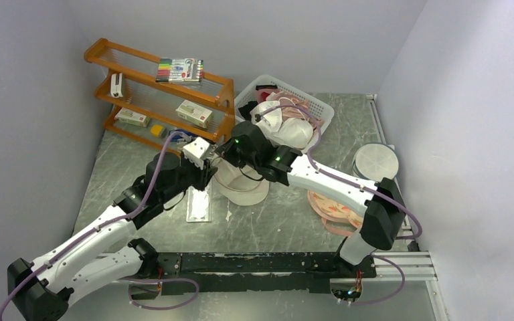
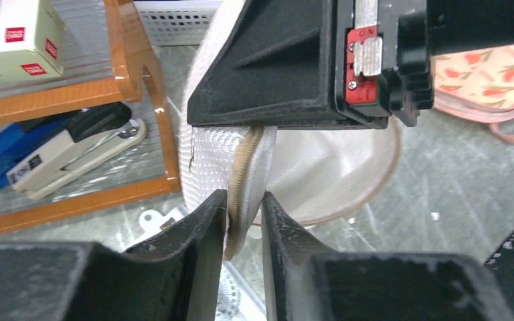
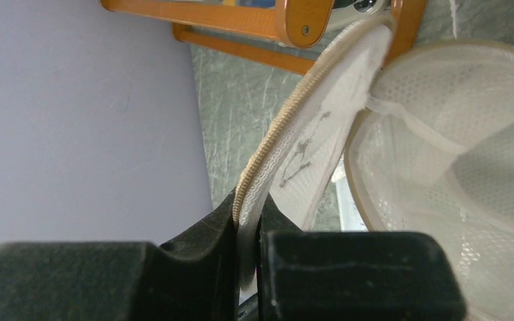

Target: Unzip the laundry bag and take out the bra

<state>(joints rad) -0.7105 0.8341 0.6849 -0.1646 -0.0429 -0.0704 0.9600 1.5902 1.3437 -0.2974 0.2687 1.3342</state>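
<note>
Left fingers (image 2: 214, 214): narrow gap, beige zip rim (image 2: 241, 167) of laundry bag (image 1: 242, 188) running between. Pinched or loose, cannot tell. Right fingers (image 3: 224, 224): closed tight on same rim. Bag mid-surface (image 1: 274, 224), between both arms. Right wrist body blocks bag's far side. White flat packet (image 1: 199, 204) just left of bag. Peach fruit-patterned pads (image 1: 334, 207) to right, grey disc (image 1: 376, 160) beyond. Far back: orange rack (image 1: 160, 100) with stapler (image 2: 73, 150), white basket (image 1: 314, 107) of garments.
</note>
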